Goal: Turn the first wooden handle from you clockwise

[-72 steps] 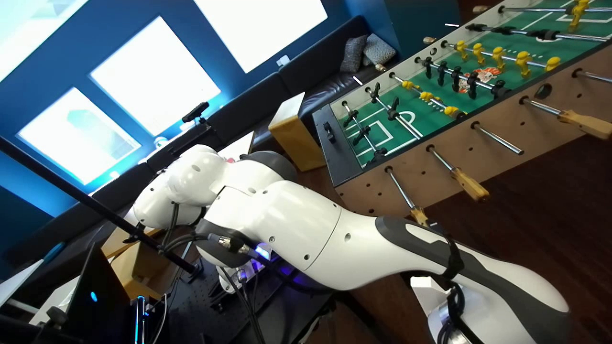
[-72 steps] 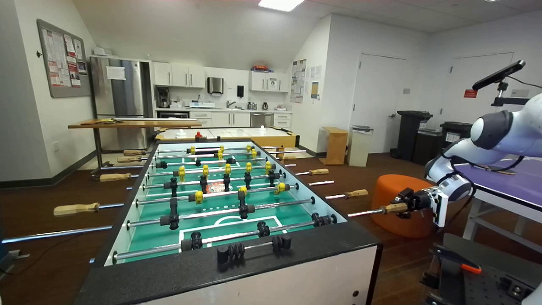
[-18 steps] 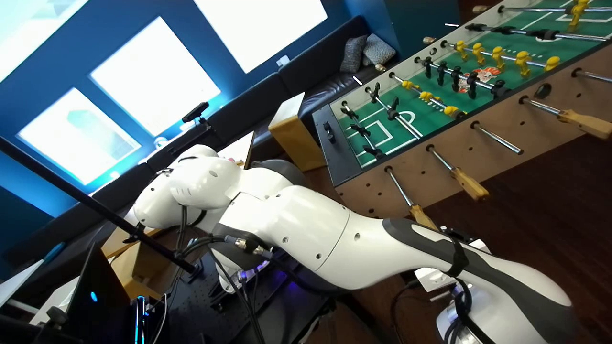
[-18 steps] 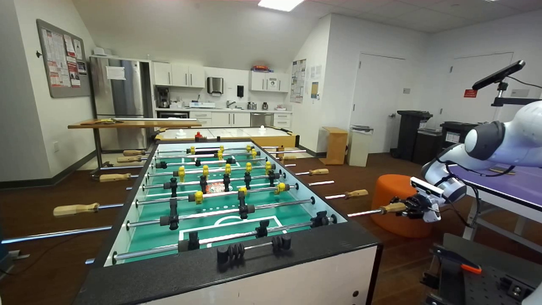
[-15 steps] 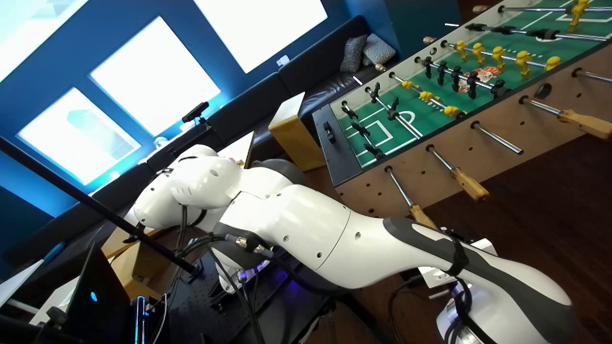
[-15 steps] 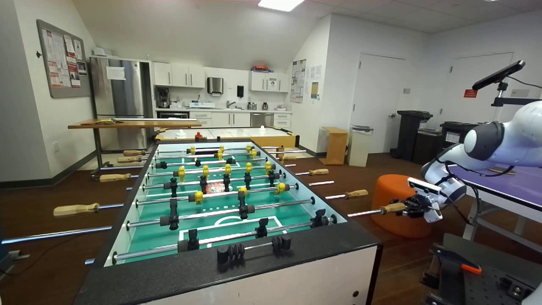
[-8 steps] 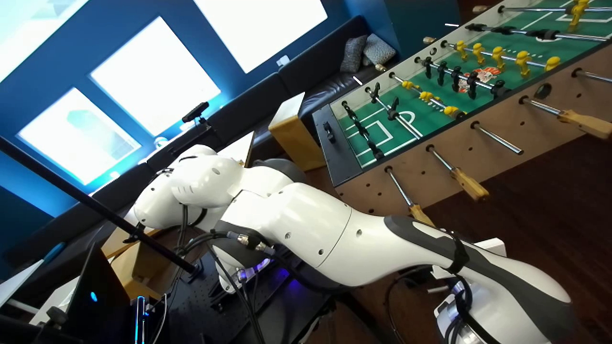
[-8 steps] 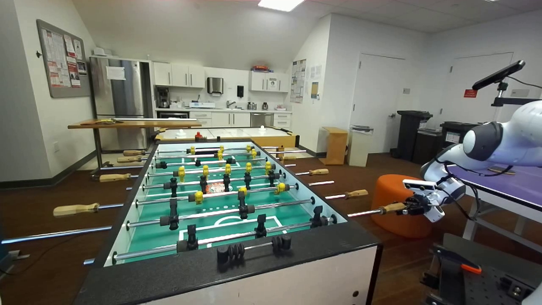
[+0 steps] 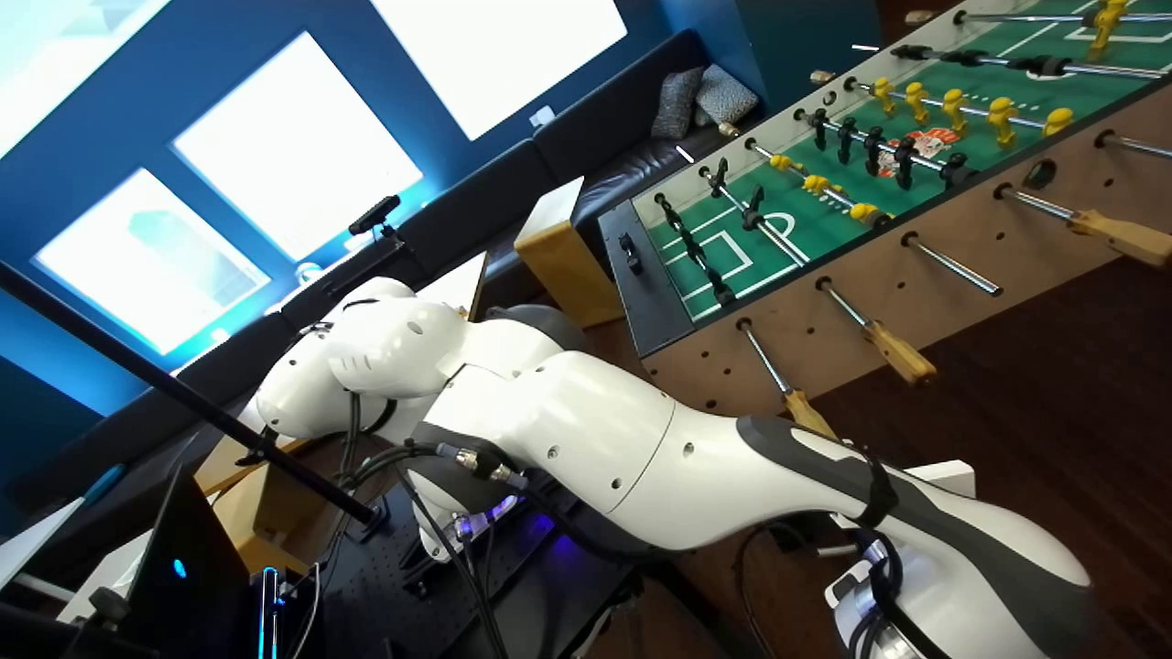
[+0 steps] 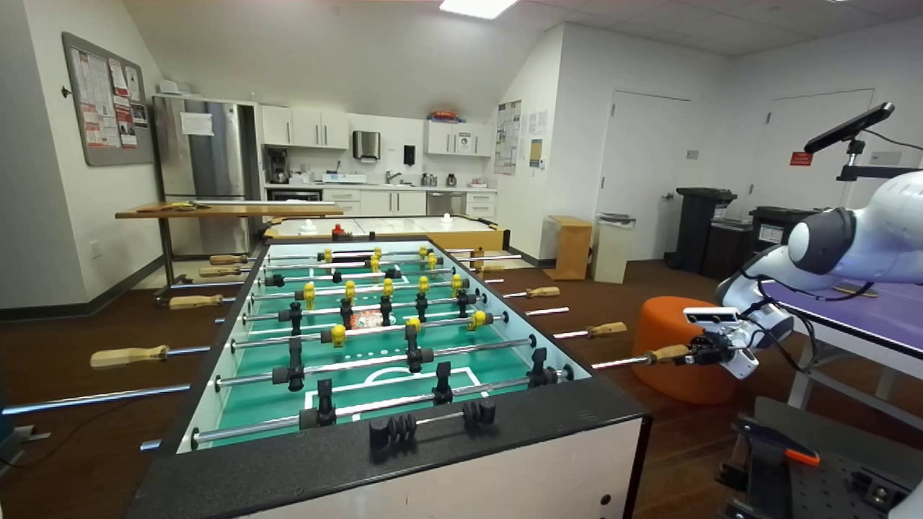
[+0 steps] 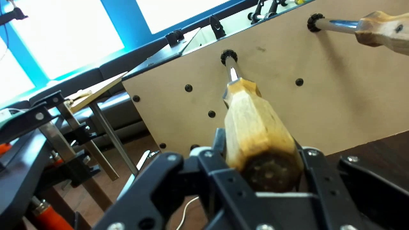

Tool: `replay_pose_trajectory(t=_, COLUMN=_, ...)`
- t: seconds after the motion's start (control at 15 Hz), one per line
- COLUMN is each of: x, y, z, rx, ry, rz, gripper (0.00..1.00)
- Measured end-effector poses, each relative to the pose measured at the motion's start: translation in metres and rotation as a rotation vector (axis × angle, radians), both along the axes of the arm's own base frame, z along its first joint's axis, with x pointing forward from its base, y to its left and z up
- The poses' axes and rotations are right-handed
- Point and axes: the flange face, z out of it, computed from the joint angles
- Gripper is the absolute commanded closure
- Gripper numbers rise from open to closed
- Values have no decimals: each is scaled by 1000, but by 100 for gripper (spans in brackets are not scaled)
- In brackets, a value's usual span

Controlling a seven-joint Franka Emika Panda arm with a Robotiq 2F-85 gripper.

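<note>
Exterior view: foosball table [image 10: 490, 476] takes up lower left to centre. Arm [image 9: 586, 439] crosses from centre to lower right in an exterior view and covers the grasp there, so don't judge it from that angle. Orange ottoman [image 10: 660, 324], right of centre, is backdrop only. Nearest rod [image 10: 620, 362] pokes out of the table's side toward right of frame. Gripper [image 11: 258, 142], bottom of wrist view, is clamped on the task's wooden handle [image 11: 255, 121], fingers [image 11: 219, 140] either side near the butt end. Handle sits just right of centre, narrowing up to the rod. Black players [image 10: 443, 382] on that rod, lower centre, point up above it.

Step in hand, my read: the clockwise turn. Do it as wrist roll about the rod axis; grasp looks roughly in line, slightly oblique, so allow small sideways correction if it binds. No push or pull: rod will likely slide lengthwise. Slow and firm; facets should help, but the hold is near the end and could slip off. Use the players as angle readout. If wrist travel runs out, let go, unwind, regrasp. Can't tell how much turn is left.
</note>
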Motion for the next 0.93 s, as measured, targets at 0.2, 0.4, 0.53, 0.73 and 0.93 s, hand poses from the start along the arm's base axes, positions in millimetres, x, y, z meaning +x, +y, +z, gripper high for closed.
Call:
replay_pose_trajectory(t=0.2, x=-1, y=2, z=-1, rx=74, ry=107, rz=-11, gripper=84)
replay_pose_trajectory(t=0.4, x=-1, y=3, z=-2, rx=146, ry=220, rz=-19, gripper=84)
replay_pose_trajectory(t=0.53, x=-2, y=4, z=-2, rx=196, ry=297, rz=-23, gripper=84)
replay_pose_trajectory(t=0.73, x=-2, y=5, z=-2, rx=268, ry=411, rz=-27, gripper=84)
replay_pose_trajectory(t=0.93, x=-2, y=6, z=-2, rx=334, ry=517, rz=-32, gripper=84)
